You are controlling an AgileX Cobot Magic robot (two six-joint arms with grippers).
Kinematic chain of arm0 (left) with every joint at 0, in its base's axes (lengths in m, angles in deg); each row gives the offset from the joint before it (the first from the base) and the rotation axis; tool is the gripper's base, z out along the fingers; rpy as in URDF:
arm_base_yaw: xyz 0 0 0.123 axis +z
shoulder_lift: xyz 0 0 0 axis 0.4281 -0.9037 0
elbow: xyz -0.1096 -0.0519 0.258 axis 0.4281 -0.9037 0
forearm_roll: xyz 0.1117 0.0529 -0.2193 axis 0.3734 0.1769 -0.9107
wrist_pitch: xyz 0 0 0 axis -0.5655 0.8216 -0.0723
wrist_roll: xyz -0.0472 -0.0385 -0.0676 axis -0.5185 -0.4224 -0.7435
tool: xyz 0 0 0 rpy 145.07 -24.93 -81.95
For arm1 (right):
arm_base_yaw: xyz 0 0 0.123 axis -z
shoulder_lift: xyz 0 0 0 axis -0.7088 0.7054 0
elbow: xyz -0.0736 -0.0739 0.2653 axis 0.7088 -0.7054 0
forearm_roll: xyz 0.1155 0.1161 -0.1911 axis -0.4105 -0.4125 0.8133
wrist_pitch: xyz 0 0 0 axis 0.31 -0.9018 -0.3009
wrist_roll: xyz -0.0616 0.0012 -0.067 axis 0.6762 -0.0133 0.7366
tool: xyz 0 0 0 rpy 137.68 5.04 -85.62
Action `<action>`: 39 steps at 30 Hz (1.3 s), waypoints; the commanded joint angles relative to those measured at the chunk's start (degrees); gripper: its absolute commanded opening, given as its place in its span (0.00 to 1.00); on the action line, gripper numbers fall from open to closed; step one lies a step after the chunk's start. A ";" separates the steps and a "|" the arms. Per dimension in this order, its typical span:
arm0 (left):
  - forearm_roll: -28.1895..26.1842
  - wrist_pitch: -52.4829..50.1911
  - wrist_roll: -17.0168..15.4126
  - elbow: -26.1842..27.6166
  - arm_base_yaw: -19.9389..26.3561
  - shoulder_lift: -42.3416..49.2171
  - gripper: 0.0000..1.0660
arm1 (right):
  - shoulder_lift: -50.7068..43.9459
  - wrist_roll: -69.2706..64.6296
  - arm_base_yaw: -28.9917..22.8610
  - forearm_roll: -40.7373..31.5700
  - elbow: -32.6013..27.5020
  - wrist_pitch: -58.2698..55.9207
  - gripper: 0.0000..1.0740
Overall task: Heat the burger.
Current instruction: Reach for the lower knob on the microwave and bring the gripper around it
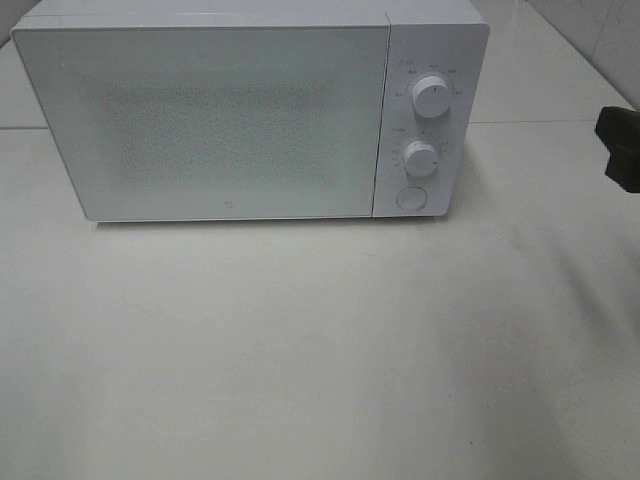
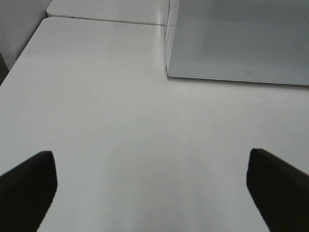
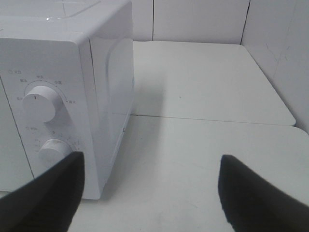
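The burger is out of view in every frame. A white microwave [image 1: 200,120] stands at the back of the white table [image 1: 320,340] with its door shut. My left gripper [image 2: 150,162] hovers open over bare table in front of the microwave's left corner [image 2: 231,38], nothing between its black fingers [image 2: 29,188]. My right gripper [image 3: 152,164] is open and empty beside the microwave's right side [image 3: 108,77], near the control panel. A black part of the right arm [image 1: 620,148] shows at the right edge of the exterior view.
The control panel carries two white knobs [image 1: 431,96] [image 1: 421,157] and a round button [image 1: 410,198]. A seam joins a second table surface [image 3: 203,77] behind. Tiled walls [image 3: 280,43] close in the far right corner.
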 commanded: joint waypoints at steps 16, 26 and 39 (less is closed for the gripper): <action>-0.46 -0.52 0.00 -0.17 0.17 1.32 0.94 | 22.46 20.57 -16.90 -27.39 -0.17 23.15 0.69; -0.46 -0.52 0.00 -0.17 0.17 1.32 0.94 | 29.28 20.68 -29.22 -40.16 0.80 32.43 0.69; -0.46 -0.52 0.00 -0.17 0.17 1.32 0.94 | 37.30 20.74 -37.53 -50.53 9.11 33.75 0.69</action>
